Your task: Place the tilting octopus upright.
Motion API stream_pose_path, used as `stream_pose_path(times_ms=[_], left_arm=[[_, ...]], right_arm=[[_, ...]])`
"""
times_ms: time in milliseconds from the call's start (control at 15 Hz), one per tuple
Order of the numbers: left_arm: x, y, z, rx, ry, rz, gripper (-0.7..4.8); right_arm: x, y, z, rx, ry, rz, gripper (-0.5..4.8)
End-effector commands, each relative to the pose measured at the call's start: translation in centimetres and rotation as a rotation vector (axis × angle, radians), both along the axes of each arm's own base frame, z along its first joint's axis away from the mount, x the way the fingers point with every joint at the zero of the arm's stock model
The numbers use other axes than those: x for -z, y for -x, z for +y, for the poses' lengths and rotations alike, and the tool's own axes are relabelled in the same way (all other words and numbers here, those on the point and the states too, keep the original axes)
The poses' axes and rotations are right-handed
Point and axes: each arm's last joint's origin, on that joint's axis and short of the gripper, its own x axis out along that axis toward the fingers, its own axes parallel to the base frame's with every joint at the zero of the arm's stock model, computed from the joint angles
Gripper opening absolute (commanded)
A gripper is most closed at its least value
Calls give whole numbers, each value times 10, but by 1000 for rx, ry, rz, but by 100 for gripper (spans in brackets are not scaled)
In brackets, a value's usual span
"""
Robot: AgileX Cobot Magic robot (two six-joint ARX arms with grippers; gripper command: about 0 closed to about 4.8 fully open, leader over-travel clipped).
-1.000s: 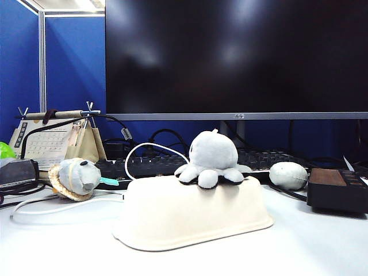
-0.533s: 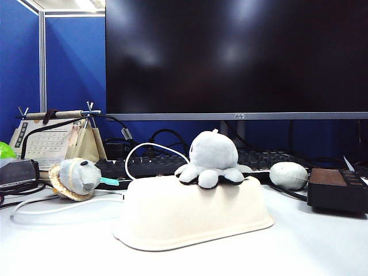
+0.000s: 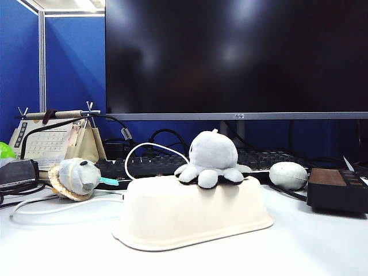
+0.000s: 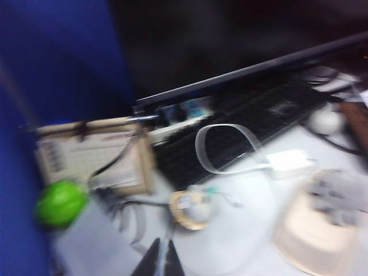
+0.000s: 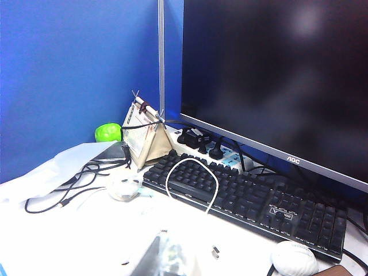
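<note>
The octopus (image 3: 211, 157) sits upright on an overturned cream tray (image 3: 190, 221) near the middle of the desk (image 3: 310, 247), in front of the keyboard (image 5: 253, 195). The left gripper (image 4: 161, 261) hovers above the desk's left side, its fingers pressed together on nothing. The right gripper (image 5: 164, 256) is blurred at the frame edge, shut and empty.

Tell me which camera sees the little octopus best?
The exterior view: the octopus sits sharp and whole on the cream tub. The left wrist view shows it blurred. The right wrist view does not clearly show it.
</note>
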Motion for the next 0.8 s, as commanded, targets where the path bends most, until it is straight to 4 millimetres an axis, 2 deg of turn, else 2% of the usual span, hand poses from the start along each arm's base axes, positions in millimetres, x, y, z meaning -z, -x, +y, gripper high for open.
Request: stream_pose_path(times_ms=[67,200,400,600,667,800], left_arm=[[-1,-1,1,-35,-23,-19,-5],[9,-9,0,-32,-42,4,-5],[45,-33,-4,-27,-52,77,-5],[81,-53,-9,17,-29,48,-5],[97,-56,-10,59,-12,7,-5],[111,-55,-10,51,14,-43,-5]], right_arm=[[-2,0,-1,-2,-17,-6,-5],[-2,0,-1,-3,-17,-6,-5],[-2,0,-1,-2,-17,-6,-5],[-2,0,-1,-2,-17,-6,-5],[-2,0,-1,-2,-17,-6,-5],[-2,0,-1,-3,-17,-6,-5]])
